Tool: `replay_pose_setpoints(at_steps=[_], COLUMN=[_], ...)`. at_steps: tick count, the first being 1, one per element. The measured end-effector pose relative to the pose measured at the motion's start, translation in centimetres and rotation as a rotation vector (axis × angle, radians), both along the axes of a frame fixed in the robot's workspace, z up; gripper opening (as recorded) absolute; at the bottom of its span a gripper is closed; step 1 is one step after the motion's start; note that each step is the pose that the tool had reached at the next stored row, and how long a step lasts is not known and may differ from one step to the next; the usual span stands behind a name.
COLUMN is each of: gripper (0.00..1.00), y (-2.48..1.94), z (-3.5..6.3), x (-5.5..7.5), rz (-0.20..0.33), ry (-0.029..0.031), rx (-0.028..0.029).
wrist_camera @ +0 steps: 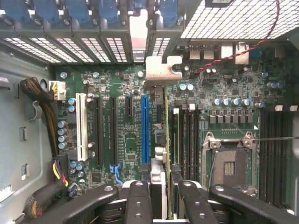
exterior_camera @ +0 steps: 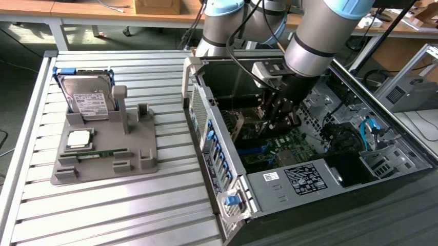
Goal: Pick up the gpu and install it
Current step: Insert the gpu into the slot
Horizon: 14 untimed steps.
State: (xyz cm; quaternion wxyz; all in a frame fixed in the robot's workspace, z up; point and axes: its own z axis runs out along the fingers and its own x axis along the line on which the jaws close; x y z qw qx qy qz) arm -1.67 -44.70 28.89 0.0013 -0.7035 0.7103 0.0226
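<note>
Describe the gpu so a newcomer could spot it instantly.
Find the open computer case at the exterior view's right, where the arm reaches in. Over its green motherboard, the gripper holds the gpu edge-on. Its silvery end bracket sets it apart from the fixed slots.

I see even overhead light glaring off the ribbed silvery metal table (exterior_camera: 123, 205), while shadow fills the open dark computer case (exterior_camera: 226, 82).

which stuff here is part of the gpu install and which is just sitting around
Job in hand: gpu, gripped edge-on by the gripper; open computer case; motherboard.
Lying about: hard drive, memory stick and square chip, all on the grey holder outside the case.
</note>
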Motion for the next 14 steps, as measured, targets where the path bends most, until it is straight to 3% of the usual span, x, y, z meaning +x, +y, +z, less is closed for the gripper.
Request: replay_pose_setpoints(at_steps=[14], gripper=[0.27], y=[-0.34], z=[-0.33], x=[-0.46], rz=[0.000], ry=[-0.0001], rx=[-0.0039])
